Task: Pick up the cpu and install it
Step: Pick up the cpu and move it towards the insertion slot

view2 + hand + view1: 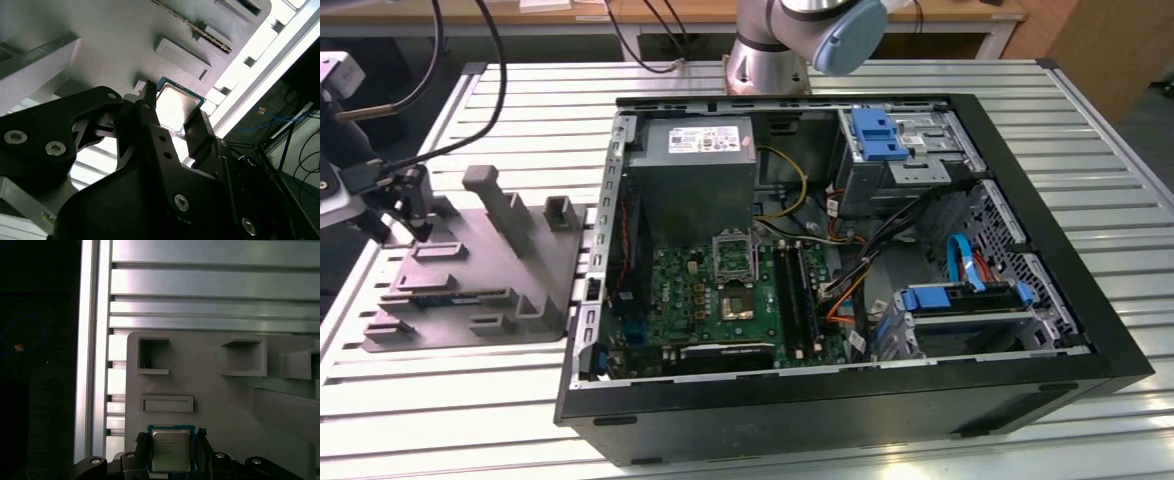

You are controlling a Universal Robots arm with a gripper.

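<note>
Gripper (172, 438) is closed down to chip width, one dark finger (142, 444) on each side of the cpu (170, 450), pressing against two opposite edges, so I'd call that a grip. In both wrist views the pale metal top faces the cameras, with a thin green rim around it. Can't tell if the chip is lifted clear or resting on the grey plastic fixture (225, 405) right behind it. Past the chip, the first wrist view shows a shallow rectangular pocket (166, 403) and two deeper square pockets (153, 356), then the ribbed aluminium table (210, 285). In the exterior view all this sits at about 9 o'clock, with the gripper hanging over the fixture's far corner, close to its upright pegs (494, 195). The open black PC case (854, 405) takes up the middle and runs out toward 3 o'clock, well apart from the gripper. Inside it the green motherboard (694, 310) lies flat, and the dark metal-framed socket (738, 303) on it is just on the 9 o'clock side of centre, no chip in it yet. Farther back are the grey power supply (707, 150) and blue drive-bay clips (878, 135), and the arm's base (767, 70) is at 12 o'clock.
</note>
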